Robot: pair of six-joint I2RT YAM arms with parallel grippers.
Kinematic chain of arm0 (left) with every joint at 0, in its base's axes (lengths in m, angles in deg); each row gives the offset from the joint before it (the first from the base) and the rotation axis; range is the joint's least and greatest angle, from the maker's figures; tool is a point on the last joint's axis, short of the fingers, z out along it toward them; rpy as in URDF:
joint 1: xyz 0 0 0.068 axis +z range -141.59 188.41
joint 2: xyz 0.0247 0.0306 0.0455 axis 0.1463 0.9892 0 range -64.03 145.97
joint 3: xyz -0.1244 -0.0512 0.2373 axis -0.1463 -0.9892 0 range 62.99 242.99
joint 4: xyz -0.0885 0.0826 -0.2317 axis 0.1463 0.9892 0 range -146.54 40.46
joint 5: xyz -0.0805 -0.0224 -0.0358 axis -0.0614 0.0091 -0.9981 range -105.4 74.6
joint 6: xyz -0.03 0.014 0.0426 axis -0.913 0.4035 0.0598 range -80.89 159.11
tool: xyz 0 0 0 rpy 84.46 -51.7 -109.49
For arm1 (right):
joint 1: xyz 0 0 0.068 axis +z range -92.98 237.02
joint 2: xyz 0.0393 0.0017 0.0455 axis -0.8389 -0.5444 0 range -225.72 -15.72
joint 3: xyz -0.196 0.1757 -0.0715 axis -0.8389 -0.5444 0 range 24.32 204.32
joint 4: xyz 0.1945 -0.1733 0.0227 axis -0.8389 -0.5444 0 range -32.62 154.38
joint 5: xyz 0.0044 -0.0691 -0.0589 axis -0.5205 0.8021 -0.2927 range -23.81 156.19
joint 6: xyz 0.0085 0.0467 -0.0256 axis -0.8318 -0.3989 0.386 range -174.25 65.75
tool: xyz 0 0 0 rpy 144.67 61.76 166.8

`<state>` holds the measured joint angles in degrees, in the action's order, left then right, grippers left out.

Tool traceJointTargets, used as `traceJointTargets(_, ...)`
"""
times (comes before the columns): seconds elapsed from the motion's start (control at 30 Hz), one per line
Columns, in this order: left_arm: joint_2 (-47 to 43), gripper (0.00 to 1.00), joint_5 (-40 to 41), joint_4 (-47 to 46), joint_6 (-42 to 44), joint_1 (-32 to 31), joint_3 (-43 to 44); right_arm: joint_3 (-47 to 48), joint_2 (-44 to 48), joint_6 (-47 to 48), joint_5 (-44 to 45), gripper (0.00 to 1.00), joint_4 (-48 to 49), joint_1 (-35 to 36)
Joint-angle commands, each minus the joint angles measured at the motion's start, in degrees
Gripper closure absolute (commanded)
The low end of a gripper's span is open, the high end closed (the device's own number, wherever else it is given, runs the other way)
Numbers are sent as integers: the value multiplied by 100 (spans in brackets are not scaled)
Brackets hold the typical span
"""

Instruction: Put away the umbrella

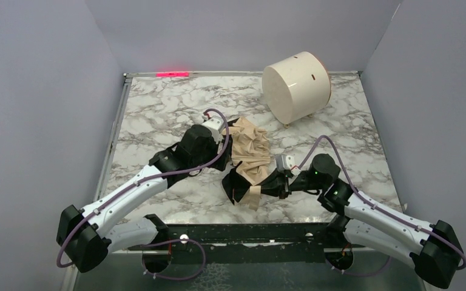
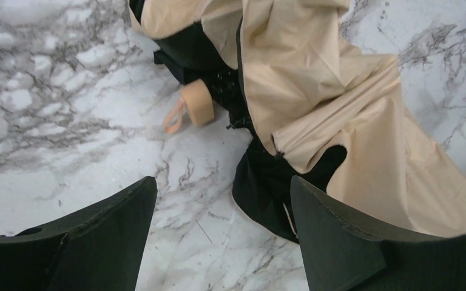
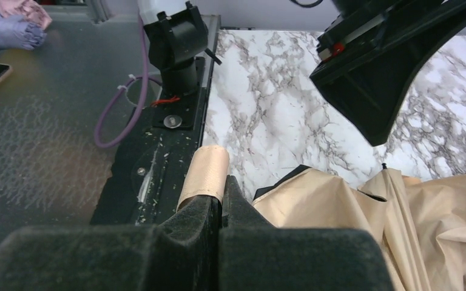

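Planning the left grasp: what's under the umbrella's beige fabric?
Under the beige fabric, black lining and black frame parts show, and the peach handle knob sticks out onto the table. Shaft and ribs are otherwise covered.

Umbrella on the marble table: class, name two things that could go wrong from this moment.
The right gripper pinches only the tan strap; pulling may slip it free or drag the canopy. The open left gripper hangs by loose fabric of the umbrella; closing might catch cloth only.
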<state>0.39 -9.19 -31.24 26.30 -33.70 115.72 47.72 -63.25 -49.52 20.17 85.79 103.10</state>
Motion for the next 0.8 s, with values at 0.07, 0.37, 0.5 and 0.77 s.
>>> traceJointTargets(0.07,-893,21,-439,-512,-1060,20,-1007,107,74,-396,-974,99,-233,22)
traceJointTargets(0.37,-1127,28,-238,-570,-1609,25,-1412,649,-488,203,-1168,99,-2084,72)
traceJointTargets(0.5,-1207,31,-452,-720,-1751,22,-1591,626,-503,262,-951,99,-2292,201)
traceJointTargets(0.77,-1297,42,-688,-1035,-2590,-817,-2402,362,-159,-273,466,99,-1093,217)
